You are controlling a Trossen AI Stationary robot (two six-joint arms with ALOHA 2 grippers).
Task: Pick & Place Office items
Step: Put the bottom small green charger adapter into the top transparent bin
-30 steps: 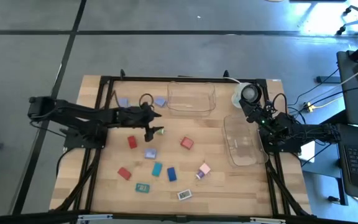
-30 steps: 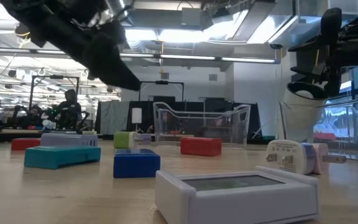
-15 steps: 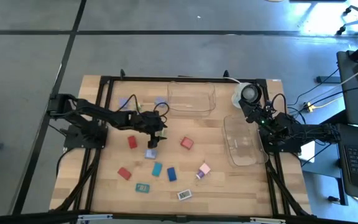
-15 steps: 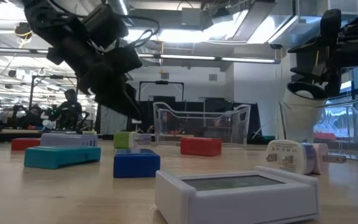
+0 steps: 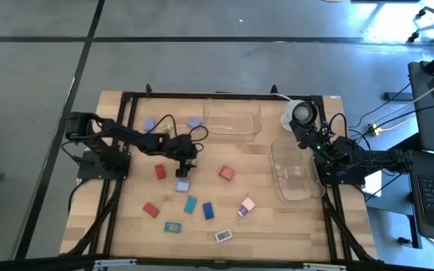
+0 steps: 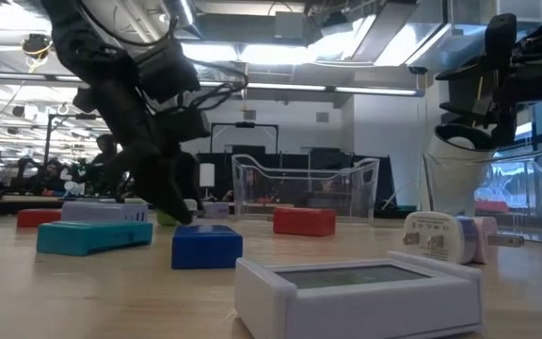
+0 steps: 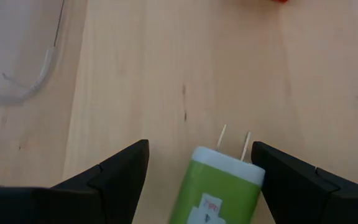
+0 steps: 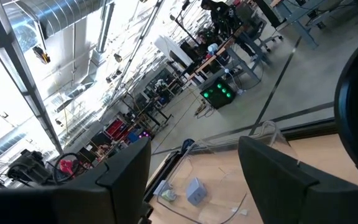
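A green plug adapter (image 7: pixel 219 190) with two metal prongs lies flat on the wooden table (image 5: pixel 262 218). My left gripper (image 7: pixel 197 180) is open and low over it, one finger on each side, slanting down; it also shows in the high view (image 5: pixel 189 158) and the low view (image 6: pixel 172 202). Other office items lie around: red blocks (image 5: pixel 160 172) (image 5: pixel 226 173), a lavender piece (image 5: pixel 181 185), a teal one (image 5: pixel 191 204), a blue one (image 5: pixel 209 210). My right gripper (image 8: pixel 194 168) waits open at the table's right, above the right-hand tub (image 5: pixel 294 169). My left gripper has one finger (image 7: pixel 284 180) right beside the prong-end corner (image 7: pixel 258 174) of the green plug adapter. Whether that finger touches it I cannot tell. The other finger (image 7: pixel 120 177) stands clear of it.
A clear tub (image 5: pixel 232 118) stands at the far middle and a round white-and-black object (image 5: pixel 300 114) at the far right. More items lie near the front: a red block (image 5: pixel 151 209), a teal piece (image 5: pixel 172 226), a white device (image 5: pixel 223 236) and a pink-and-white plug (image 5: pixel 246 205).
My left gripper has come down from well above the table to just over it at the green plug adapter. It has tipped more steeply downward on the way. The items have stayed where they were.
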